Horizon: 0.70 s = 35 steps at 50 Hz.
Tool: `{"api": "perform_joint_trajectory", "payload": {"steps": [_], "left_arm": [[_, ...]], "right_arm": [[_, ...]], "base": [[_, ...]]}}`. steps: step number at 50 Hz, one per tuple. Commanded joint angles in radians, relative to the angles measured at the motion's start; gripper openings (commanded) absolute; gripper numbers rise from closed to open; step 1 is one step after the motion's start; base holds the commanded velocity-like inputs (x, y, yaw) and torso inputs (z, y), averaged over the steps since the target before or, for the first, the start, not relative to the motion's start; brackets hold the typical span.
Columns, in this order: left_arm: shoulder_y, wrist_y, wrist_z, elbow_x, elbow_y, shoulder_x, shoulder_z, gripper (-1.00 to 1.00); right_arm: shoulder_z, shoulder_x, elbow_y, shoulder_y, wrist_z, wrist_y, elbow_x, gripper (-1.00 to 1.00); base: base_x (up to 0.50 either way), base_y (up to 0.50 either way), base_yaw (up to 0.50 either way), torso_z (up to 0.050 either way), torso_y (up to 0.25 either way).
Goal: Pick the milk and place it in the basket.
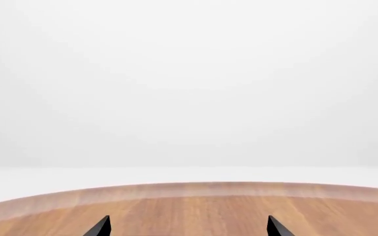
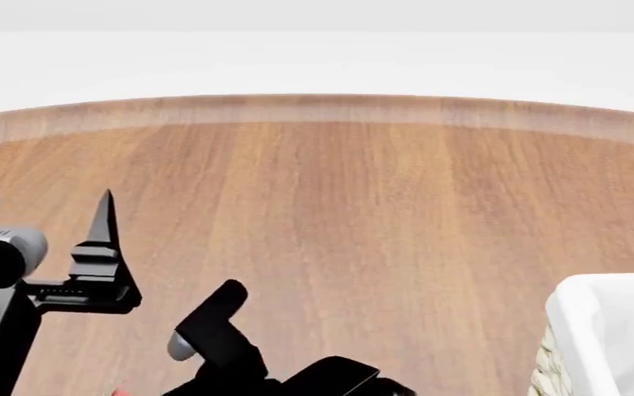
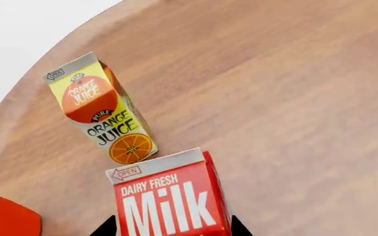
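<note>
In the left wrist view, the left gripper (image 1: 187,230) is spread apart over the bare table (image 1: 196,211). In the head view, the basket (image 2: 598,330) waits at the right, without milk visible inside. In the right wrist view, the milk (image 3: 171,201) stands between the right gripper (image 3: 171,227) tips, beside the juice (image 3: 100,108); I cannot tell if they clamp it. Carrying it over is left.

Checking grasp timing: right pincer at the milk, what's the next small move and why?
Probably close the right pincer on the milk. In the right wrist view its two fingertips flank the carton's sides, apparently not yet clamped. The orange juice stands apart, so it shouldn't be hit.
</note>
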<state>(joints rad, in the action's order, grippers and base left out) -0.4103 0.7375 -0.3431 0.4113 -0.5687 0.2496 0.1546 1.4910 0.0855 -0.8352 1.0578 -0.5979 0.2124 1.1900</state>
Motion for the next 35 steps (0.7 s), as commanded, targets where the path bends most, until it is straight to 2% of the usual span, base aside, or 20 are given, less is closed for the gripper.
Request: {"api": "perform_joint_trajectory", "payload": {"steps": [1, 6, 15, 27, 35], "left_arm": [[-0.012, -0.001, -0.006, 0.008, 0.019, 0.002, -0.01, 1.0], [-0.017, 0.004, -0.009, 0.011, 0.016, 0.005, -0.013, 1.0], [-0.021, 0.001, -0.015, 0.011, 0.024, 0.006, -0.01, 1.0], [-0.021, 0.0, -0.021, 0.014, 0.022, 0.01, -0.006, 1.0], [-0.019, -0.005, -0.023, 0.017, 0.023, 0.01, -0.003, 1.0]], "right_arm": [[-0.085, 0.239, 0.374, 0.07, 0.466, 0.007, 0.097, -1.0], [-0.104, 0.345, 0.567, 0.092, 0.592, 0.036, 0.124, -1.0], [-0.159, 0.485, 0.782, 0.158, 0.768, 0.091, 0.195, -1.0], [-0.243, 0.622, 0.931, 0.296, 0.964, 0.178, 0.313, -1.0], [-0.316, 0.759, 1.016, 0.396, 1.117, 0.213, 0.377, -1.0]], "base": [[0.0, 0.0, 0.0, 0.0, 0.0], [0.0, 0.0, 0.0, 0.0, 0.0], [0.0, 0.0, 0.0, 0.0, 0.002], [0.0, 0.0, 0.0, 0.0, 0.001], [0.0, 0.0, 0.0, 0.0, 0.001]]}}
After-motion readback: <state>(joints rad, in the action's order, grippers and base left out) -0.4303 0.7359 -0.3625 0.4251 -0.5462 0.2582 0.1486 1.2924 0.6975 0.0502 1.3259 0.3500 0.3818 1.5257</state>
